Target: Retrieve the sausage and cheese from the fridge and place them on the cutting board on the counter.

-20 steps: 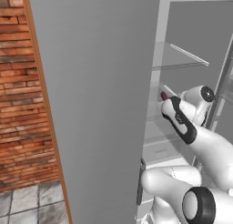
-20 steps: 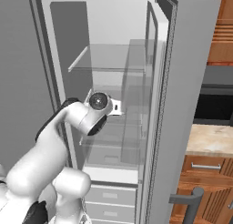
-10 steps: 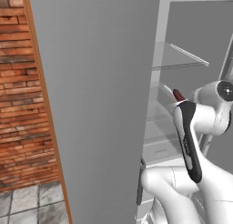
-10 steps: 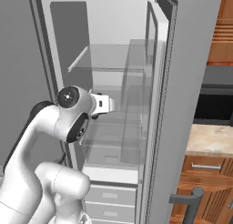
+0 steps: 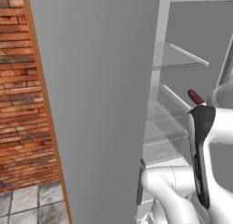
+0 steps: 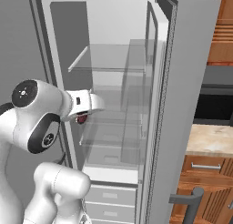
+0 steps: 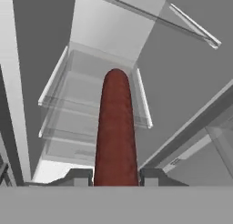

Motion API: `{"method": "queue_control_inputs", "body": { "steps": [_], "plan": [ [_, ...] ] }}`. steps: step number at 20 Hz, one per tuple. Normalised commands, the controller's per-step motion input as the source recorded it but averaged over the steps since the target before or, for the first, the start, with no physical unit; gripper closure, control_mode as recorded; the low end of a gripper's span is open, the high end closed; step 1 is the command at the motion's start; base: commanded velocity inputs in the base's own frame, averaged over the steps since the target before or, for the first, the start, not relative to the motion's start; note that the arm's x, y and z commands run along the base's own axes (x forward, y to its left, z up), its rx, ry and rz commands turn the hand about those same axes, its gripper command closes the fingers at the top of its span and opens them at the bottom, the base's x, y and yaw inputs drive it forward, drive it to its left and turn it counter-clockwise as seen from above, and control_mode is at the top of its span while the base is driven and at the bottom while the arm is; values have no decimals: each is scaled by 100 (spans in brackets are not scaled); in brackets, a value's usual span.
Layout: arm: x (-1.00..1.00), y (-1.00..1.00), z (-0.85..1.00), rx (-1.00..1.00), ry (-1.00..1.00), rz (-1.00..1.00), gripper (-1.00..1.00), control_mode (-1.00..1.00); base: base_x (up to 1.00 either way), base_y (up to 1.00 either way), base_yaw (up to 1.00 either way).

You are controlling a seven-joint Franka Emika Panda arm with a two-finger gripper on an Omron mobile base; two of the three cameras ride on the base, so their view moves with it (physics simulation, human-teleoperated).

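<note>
The gripper [image 7: 116, 176] is clenching the sausage [image 7: 115, 129] by one end, in front of the open fridge [image 6: 113, 18] at shelf height. So the first fetch looks about half done: carrying it to the board and getting the cheese are both remaining. The link's long axis is running straight out from the fingers [image 7: 80, 176], its free end pointing toward the shelves.

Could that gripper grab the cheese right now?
Probably not. The gripper is shut on the sausage, so its fingers are taken up. The sausage would have to be put down first, and I can't make out any cheese on the fridge's clear shelves from here.
</note>
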Motion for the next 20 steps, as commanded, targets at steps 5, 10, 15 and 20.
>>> {"method": "queue_control_inputs", "body": {
  "steps": [5,10,15,20],
  "plan": [
    [-76,2,16,-13,7,4,100,-100,0,0,0],
    [-69,5,0,-6,7,9,100,-100,0,0,0],
    [-64,2,0,-5,9,10,100,-100,0,0,0],
    [0,0,0,0,0,0,100,100,-15,10,5]
  ]
}}
